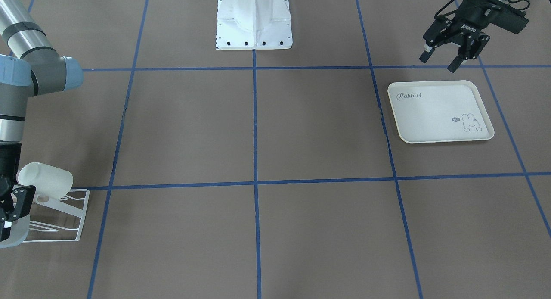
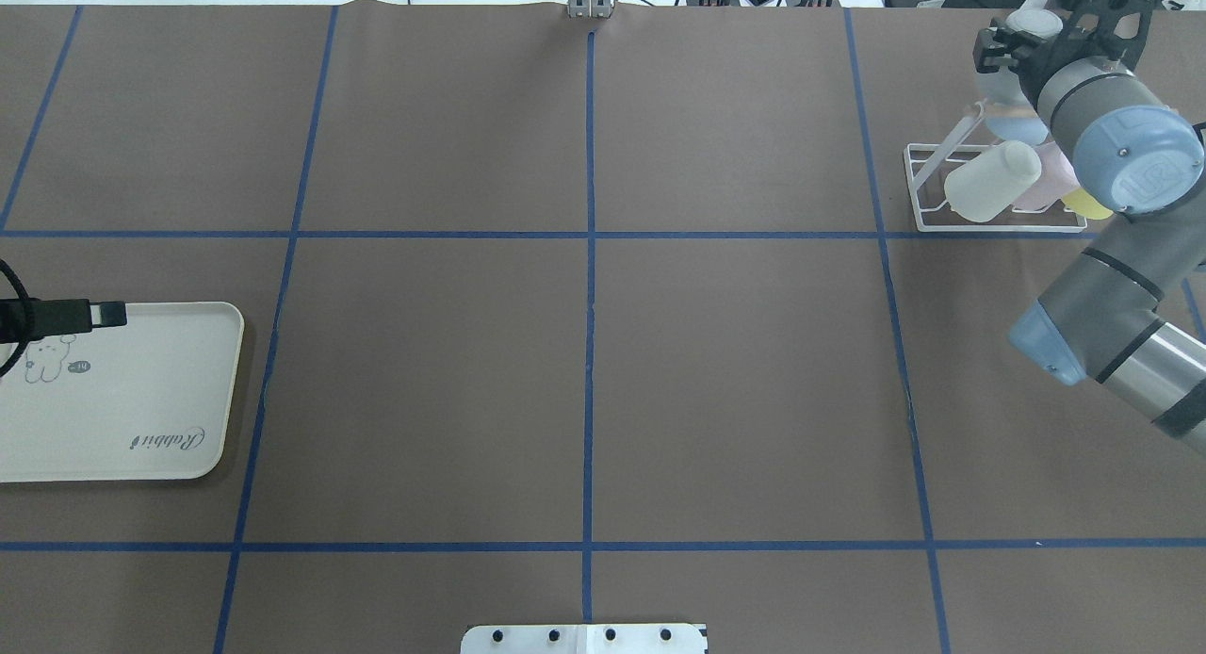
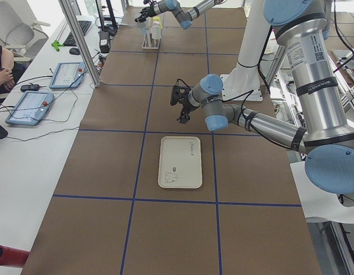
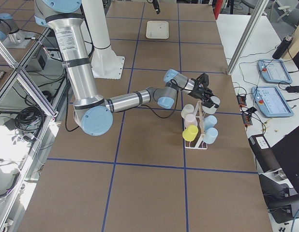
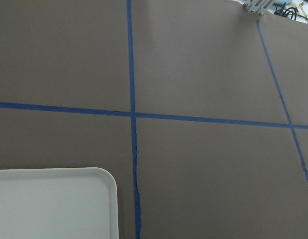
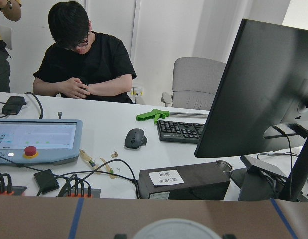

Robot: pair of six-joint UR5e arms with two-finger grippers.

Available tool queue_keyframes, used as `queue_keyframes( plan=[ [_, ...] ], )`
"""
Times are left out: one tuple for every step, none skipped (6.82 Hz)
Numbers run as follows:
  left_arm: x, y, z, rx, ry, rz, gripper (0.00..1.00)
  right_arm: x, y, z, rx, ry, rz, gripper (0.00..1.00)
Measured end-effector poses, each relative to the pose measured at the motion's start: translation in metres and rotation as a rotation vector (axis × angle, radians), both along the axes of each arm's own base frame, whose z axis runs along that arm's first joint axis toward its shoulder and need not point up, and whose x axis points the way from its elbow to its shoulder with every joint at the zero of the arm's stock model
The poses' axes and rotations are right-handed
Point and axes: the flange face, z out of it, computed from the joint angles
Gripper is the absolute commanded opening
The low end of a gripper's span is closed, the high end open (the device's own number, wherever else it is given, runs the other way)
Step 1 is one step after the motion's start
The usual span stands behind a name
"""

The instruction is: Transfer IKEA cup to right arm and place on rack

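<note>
Right wrist-mounted view gives us the closest look. The IKEA cup (image 6: 170,230) shows as a pale round rim at the bottom edge, with dark fingertips (image 6: 121,236) close on either side of it. We read the right hand (image 4: 206,94) as clasped around that cup.

From the exterior right view, hand and cup sit at one end of the rack (image 2: 1003,226), on the side that faces away from the robot and near the top of its wooden bar. We cannot tell whether the cup rests on a prong or hangs just off it.

Five other cups are on the rack. On the robot's side a white cup (image 1: 45,180) lies tilted at the same end as the held one, followed by a pink cup (image 4: 190,120) and a yellow cup (image 4: 189,133). Two light blue cups (image 4: 210,121) fill the far side beside the IKEA cup.

Well apart from the rack, toward the opposite end of the brown counter (image 2: 424,381), lies a cream tray (image 1: 439,111) with a rabbit drawing. The left hand (image 1: 438,63) hangs there too, equally far from the rack, with its fingers spread and nothing between them.

Beyond the rack, the wrist view shows a person (image 6: 86,64) in a black top seated at a white desk (image 6: 114,124).
</note>
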Motion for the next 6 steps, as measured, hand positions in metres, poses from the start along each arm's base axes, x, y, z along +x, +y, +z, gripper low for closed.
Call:
queue_keyframes(
  plan=[
    [-0.001, 0.000, 0.000, 0.000, -0.001, 0.000, 1.00, -0.003, 0.001, 0.001, -0.002, -0.002, -0.005, 0.00],
    [-0.005, 0.001, 0.003, -0.004, -0.005, 0.010, 1.00, -0.006, 0.003, 0.001, -0.004, -0.003, -0.013, 0.00],
    [-0.016, 0.005, 0.012, 0.012, -0.030, 0.034, 1.00, -0.010, 0.005, 0.003, -0.006, -0.002, -0.021, 0.00],
    [-0.029, 0.008, 0.024, 0.047, -0.077, 0.059, 1.00, -0.012, 0.007, 0.006, -0.010, -0.001, -0.027, 0.00],
    [-0.039, 0.010, 0.038, 0.062, -0.117, 0.071, 1.00, -0.014, 0.010, 0.010, -0.015, 0.002, -0.032, 0.63],
    [-0.044, 0.010, 0.047, 0.060, -0.136, 0.070, 1.00, -0.015, 0.013, 0.013, -0.021, 0.005, -0.037, 1.00]
  ],
)
